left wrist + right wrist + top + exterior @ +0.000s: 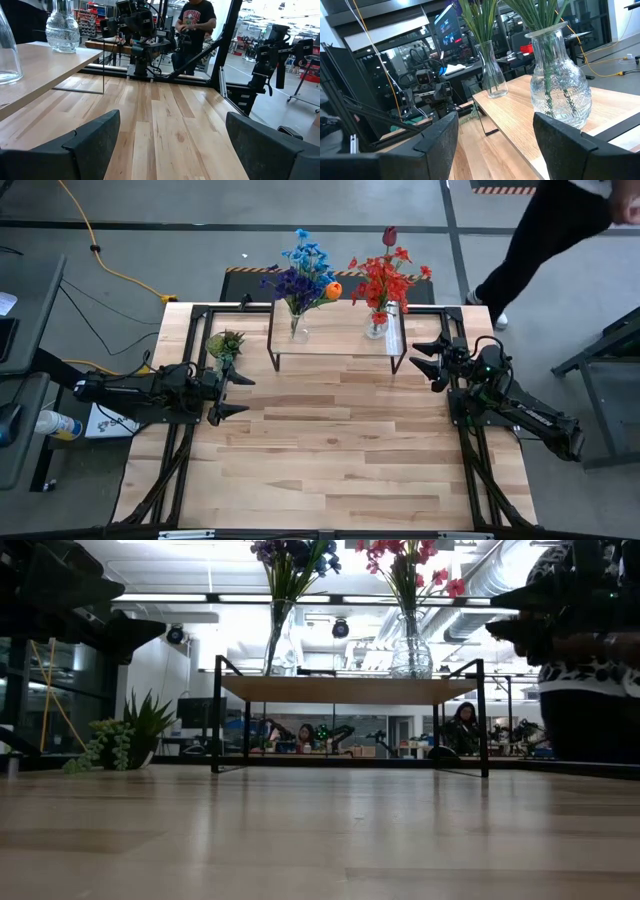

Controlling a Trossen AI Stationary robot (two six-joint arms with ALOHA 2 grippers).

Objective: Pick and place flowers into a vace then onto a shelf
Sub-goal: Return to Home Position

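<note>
We see the low light-wood shelf on black metal legs (340, 342) at the far edge of the wooden table (330, 470), bearing a slim clear glass vase (298, 330) of blue, purple and orange flowers (305, 272) and a rounded cut-glass vase (376, 326) of red flowers (385, 278). Our left gripper (238, 394) and right gripper (422, 360) hang off its two ends, jaws wide apart, empty.

The left gripper (172, 137) is held well above the wooden desk (165, 100), its two dark fingers (90, 142) spread wide with nothing between them. Beside it the shelf (50, 62) carries a cut-glass vase (63, 30) and a smooth clear vase (7, 52). Across the desk is the right arm (139, 35), with a person (196, 22) in a dark shirt behind it.
</note>
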